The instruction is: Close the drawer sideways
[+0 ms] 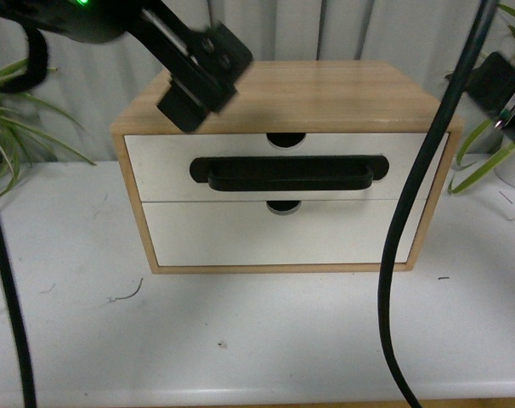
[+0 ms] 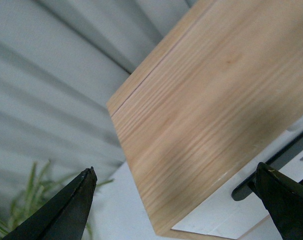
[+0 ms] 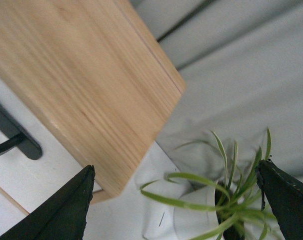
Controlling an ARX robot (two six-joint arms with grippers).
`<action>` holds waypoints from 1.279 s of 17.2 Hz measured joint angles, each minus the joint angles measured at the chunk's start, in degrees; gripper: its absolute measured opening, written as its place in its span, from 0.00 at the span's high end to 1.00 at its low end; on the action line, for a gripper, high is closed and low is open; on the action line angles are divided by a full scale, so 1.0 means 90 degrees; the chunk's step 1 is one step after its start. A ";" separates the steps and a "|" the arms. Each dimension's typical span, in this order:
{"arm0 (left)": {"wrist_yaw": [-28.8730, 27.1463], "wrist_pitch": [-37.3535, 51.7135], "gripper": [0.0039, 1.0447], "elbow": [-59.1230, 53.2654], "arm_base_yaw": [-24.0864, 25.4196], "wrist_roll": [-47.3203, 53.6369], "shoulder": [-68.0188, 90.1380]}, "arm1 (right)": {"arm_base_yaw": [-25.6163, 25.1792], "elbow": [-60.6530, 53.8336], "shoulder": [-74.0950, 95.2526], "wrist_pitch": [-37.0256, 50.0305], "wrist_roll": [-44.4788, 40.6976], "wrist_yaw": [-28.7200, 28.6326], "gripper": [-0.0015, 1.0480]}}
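White-fronted drawer [image 1: 160,166] flush in wooden cabinet [image 1: 308,93] (black handle [image 1: 287,177]).

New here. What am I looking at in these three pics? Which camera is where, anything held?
A two-armed robot faces a white table. The front picture is from a camera on its body: a wooden cabinet whose upper drawer, with the black bar handle, looks pushed in. The other two pictures are from cameras on each wrist; the black wedges belong to the left claw and the right claw, both open and holding nothing. Plants flank the cabinet.
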 joint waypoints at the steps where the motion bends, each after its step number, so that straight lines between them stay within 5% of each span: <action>1: 0.0046 -0.0015 0.06 -0.0010 0.0049 -0.0158 -0.0046 | -0.0051 -0.0063 -0.0056 0.0063 0.0182 0.0019 0.06; 4: 0.0299 -0.0095 0.06 -0.0134 0.0352 -0.1134 -0.0350 | -0.0257 -0.0323 -0.0272 0.0330 0.0865 0.0066 0.06; 8: 0.0716 -0.0478 0.06 -0.0976 0.1348 -0.3878 -0.1610 | -0.1064 -0.1297 -0.1462 0.0940 0.4233 -0.0219 0.06; 9: 0.0775 0.0573 0.14 -0.1596 0.1683 -0.4017 -0.2200 | -0.1124 -0.1668 -0.1950 0.1338 0.4872 0.0036 0.13; 11: 0.1477 0.0794 0.40 -0.3028 0.2543 -0.3946 -0.3968 | -0.1110 -0.2890 -0.3604 0.0520 0.5345 0.0206 0.39; 12: 0.1836 0.1151 0.75 -0.4133 0.2858 -0.3944 -0.4886 | -0.1110 -0.3900 -0.6183 -0.0777 0.5469 0.0206 0.74; 14: 0.1841 0.1222 0.99 -0.4704 0.2827 -0.3949 -0.5265 | -0.1110 -0.4248 -0.6688 -0.0653 0.5479 0.0214 0.98; 22: 0.1838 0.0869 0.99 -0.5748 0.2837 -0.3925 -0.6693 | -0.1110 -0.5209 -0.7732 -0.0901 0.5491 0.0211 0.98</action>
